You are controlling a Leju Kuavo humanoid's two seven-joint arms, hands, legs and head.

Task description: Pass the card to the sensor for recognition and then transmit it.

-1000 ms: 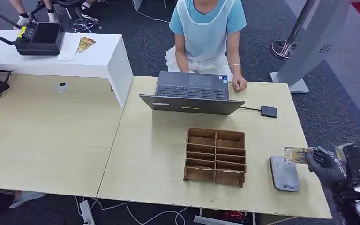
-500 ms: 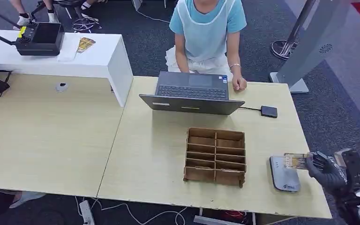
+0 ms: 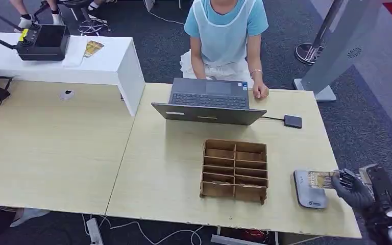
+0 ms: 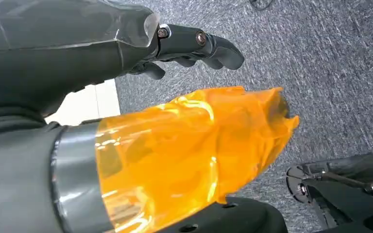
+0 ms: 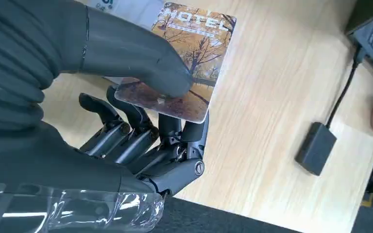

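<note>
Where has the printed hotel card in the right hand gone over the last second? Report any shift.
Yes. The printed hotel card, held by the right hand, has moved down toward the table's near edge, from the far end of the grey rectangular card reader to over its middle.

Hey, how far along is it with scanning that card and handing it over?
Done: the right hand holds the hotel card between thumb and fingers. In hand: the card is over the grey card reader at the table's near right edge; whether it has read can't be told. Left: passing the card on.
</note>
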